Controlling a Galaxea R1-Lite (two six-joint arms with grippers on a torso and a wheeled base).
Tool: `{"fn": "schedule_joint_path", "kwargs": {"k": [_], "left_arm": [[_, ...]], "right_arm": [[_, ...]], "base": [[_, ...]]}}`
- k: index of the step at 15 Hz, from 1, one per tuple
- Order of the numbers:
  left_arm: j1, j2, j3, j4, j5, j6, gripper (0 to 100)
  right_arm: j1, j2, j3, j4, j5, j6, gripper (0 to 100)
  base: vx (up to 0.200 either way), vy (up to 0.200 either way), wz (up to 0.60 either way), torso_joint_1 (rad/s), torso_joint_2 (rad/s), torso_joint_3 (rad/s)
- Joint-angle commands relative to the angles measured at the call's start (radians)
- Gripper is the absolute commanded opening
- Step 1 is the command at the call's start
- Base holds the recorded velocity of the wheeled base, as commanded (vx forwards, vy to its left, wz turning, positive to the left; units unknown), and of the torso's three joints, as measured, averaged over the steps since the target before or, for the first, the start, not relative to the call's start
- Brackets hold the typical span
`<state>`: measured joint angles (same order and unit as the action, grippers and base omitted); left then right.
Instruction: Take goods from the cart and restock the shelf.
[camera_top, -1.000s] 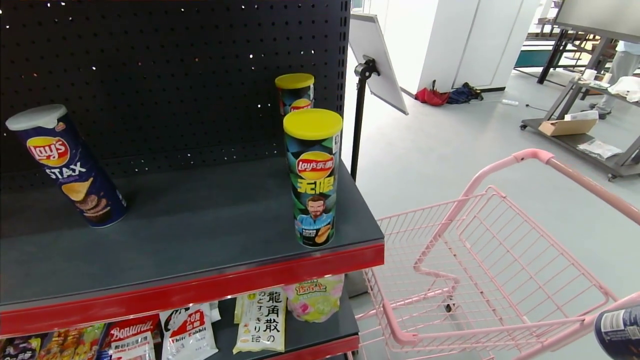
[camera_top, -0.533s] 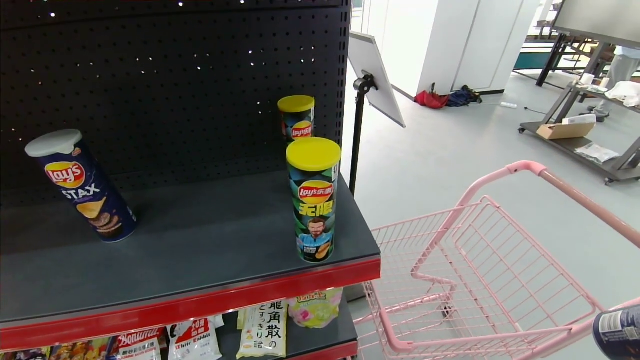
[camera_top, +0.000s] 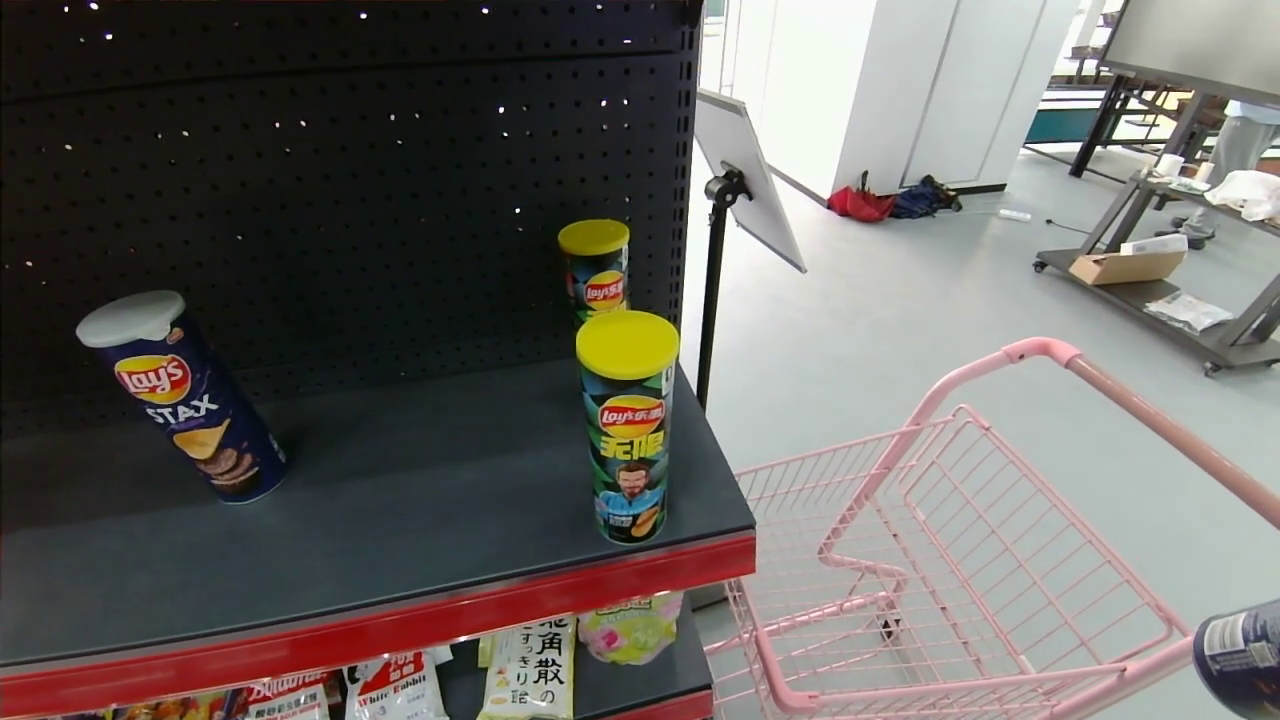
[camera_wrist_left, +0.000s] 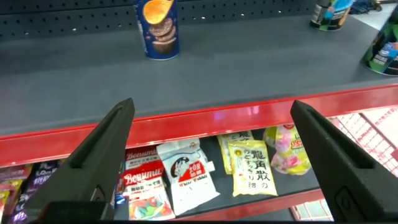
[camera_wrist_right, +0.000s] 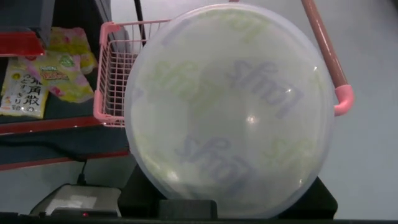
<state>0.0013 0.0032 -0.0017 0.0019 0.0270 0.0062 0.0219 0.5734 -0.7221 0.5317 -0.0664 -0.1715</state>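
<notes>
One dark blue cylindrical chip can (camera_top: 1240, 655) is held off the ground at the robot's right, just beside the near rim of the pink wire shopping cart (camera_top: 1130, 400) and well apart from the shelf. Its clear plastic lid (camera_wrist_right: 233, 109) faces the right wrist camera. The right gripper (camera_wrist_right: 230, 208) has the can in its grasp; its black body shows under the lid, and the pink cart's wire wall is behind the can.

The left gripper (camera_wrist_left: 211, 106) hangs in front of the shelf's red front edge with its two dark fingers (camera_wrist_left: 102, 155) spread wide and nothing between them.

The dark grey shelf board (camera_top: 400, 520) carries three standing cans. A green chip can with a yellow lid (camera_top: 628, 430) stands at the front right corner, close to the red edge. A second yellow-lidded green can (camera_top: 594, 268) stands behind it against the black pegboard back wall (camera_top: 350, 180). A dark blue can with a pale grey lid (camera_top: 185, 400) stands far to the left, near the pegboard. Between it and the two green cans the board is bare.

Flat snack bags (camera_wrist_left: 249, 171) lie in a row on the shelf below. Right of the shelf, a white board on a black stand (camera_top: 745, 175) rises from the grey floor.
</notes>
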Motion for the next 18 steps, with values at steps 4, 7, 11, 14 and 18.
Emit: {"fn": "schedule_joint_path", "kwargs": {"k": [4,7,11,14,18], "left_arm": [[0.000,0.001,0.000,0.000,0.001,0.000,100],[0.000,0.001,0.000,0.001,0.001,0.000,100],[0.000,0.001,0.000,0.000,0.001,0.000,100],[0.000,0.001,0.000,0.001,0.001,0.000,100],[0.000,0.001,0.000,0.000,0.001,0.000,100]], "right_arm": [[0.003,0.005,0.027,-0.032,-0.009,-0.002,0],[0.003,0.005,0.029,-0.032,-0.007,-0.002,0],[0.001,-0.009,0.033,-0.032,-0.007,0.004,0],[0.000,-0.027,0.041,-0.032,-0.009,0.020,0],[0.000,-0.027,0.050,-0.033,-0.007,0.024,0]], "base": [[0.000,0.000,0.30,0.002,0.00,0.000],[0.000,0.000,0.60,0.006,0.00,0.001],[0.000,0.000,0.00,0.000,0.00,0.000],[0.000,0.000,0.00,0.000,0.00,0.000],[0.000,0.000,0.00,0.000,0.00,0.000]]}}
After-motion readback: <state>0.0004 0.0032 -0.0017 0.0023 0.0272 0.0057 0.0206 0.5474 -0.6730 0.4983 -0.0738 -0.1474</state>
